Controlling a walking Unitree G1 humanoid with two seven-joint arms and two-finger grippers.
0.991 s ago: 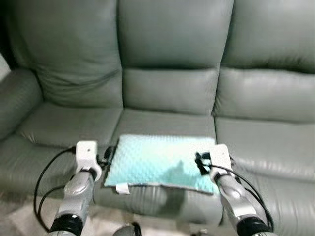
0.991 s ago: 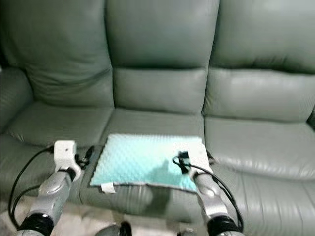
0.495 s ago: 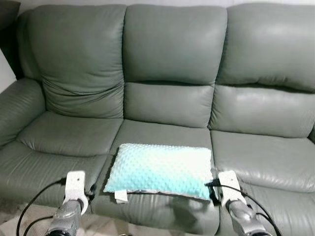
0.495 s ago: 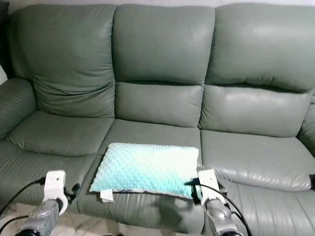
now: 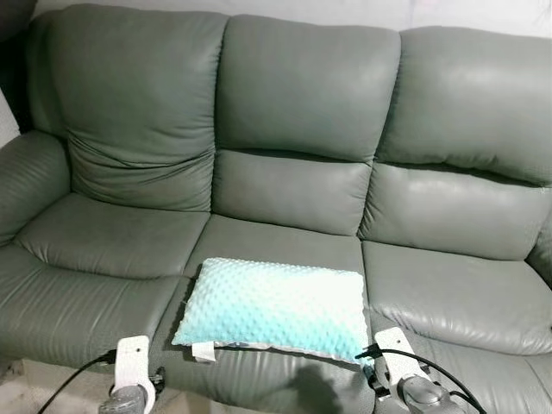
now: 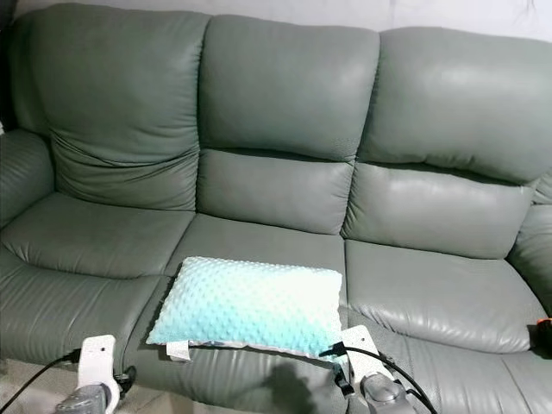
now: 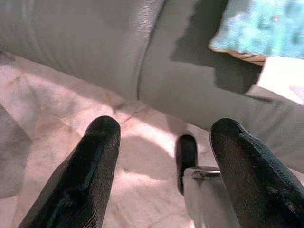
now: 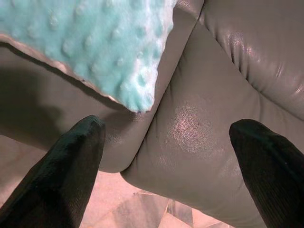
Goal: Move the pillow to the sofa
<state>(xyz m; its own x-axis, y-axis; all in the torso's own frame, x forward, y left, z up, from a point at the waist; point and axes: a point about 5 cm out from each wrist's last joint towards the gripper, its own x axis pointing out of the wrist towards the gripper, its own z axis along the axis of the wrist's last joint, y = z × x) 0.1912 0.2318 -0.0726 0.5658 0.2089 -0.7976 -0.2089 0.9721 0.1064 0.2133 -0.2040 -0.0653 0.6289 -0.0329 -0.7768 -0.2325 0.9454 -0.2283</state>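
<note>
Nearest to me, my left gripper [image 7: 159,156] hangs low in front of the sofa with its jaws spread wide and nothing between them; under it I see pale tiled floor [image 7: 57,109] and a small dark wheel-like part of the robot [image 7: 186,154], though I can't quite make out what that part is. My right gripper [image 8: 171,156] is also low, jaws wide apart and empty, at the seam between the middle and right seat cushions. The pillow [image 5: 274,306], mint-green with a dotted texture, is clear of both pairs of jaws: its corner sits just beyond the right jaws, and its white tag [image 5: 203,352] hangs over the seat's front edge near the left wrist. It lies flat on the front of the middle seat cushion of the grey-green leather sofa [image 5: 302,103], whose three back cushions rise behind it.
</note>
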